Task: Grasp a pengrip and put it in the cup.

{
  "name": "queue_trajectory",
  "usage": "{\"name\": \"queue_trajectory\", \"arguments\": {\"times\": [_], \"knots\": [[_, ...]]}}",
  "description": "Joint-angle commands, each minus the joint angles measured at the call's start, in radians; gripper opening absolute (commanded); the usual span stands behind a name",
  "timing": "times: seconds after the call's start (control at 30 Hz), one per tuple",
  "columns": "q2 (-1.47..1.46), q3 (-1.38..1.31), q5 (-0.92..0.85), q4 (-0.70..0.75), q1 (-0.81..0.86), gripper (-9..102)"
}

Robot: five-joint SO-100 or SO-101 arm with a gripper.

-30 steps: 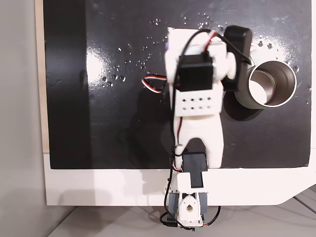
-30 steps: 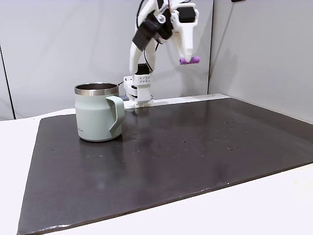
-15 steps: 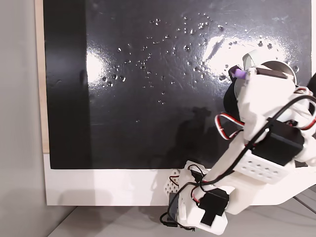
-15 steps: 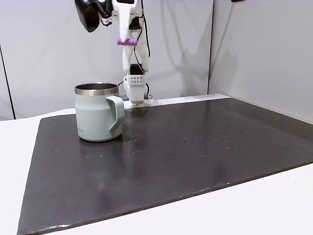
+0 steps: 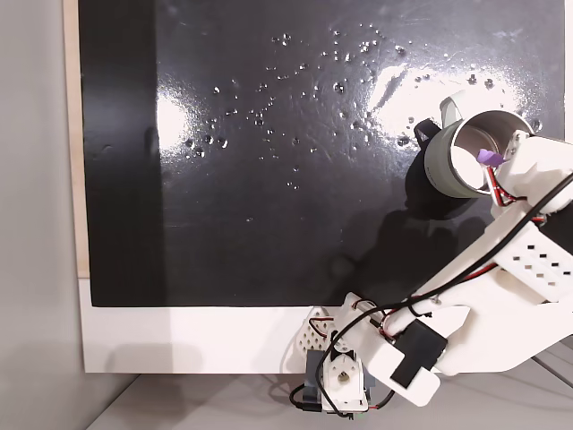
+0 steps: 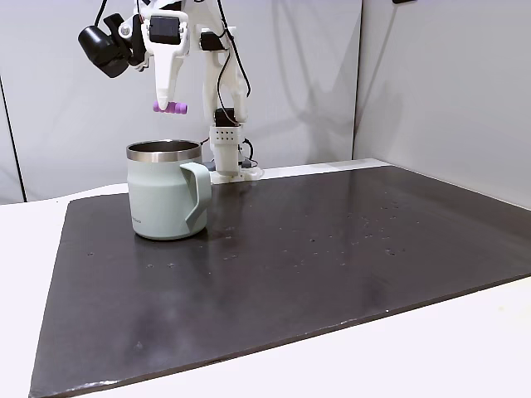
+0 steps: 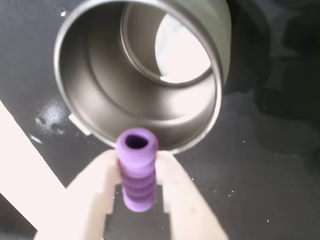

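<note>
Gripping the pengrip (image 7: pixel 137 170), the pincer (image 7: pixel 136 167) hangs above the cup (image 7: pixel 100 80).

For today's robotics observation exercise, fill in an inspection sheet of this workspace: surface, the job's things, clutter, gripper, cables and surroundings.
Surface: dark mat on a white table, speckled with small shiny spots.
Job's things: the pengrip, purple and ribbed, is held in the air above the cup; the cup stands upright on the mat, its steel inside showing nothing in it in the wrist view.
Clutter: nothing seen.
Gripper: the gripper is shut on the pengrip, pointing down over the cup's mouth.
Cables: black, red and white wires run along the arm and loop at its base.
Surroundings: plain pale wall panels behind the table.
</note>
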Motion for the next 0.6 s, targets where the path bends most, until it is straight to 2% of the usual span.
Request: {"name": "queue_trajectory", "arguments": {"times": [0.0, 0.3, 0.43, 0.57], "knots": [[-0.048, -0.110, -0.009, -0.014, 0.020, 0], [-0.153, -0.230, -0.014, -0.003, 0.032, 2], [-0.155, -0.230, -0.012, 0.000, 0.029, 25], [-0.155, -0.232, -0.009, 0.000, 0.029, 29]]}}
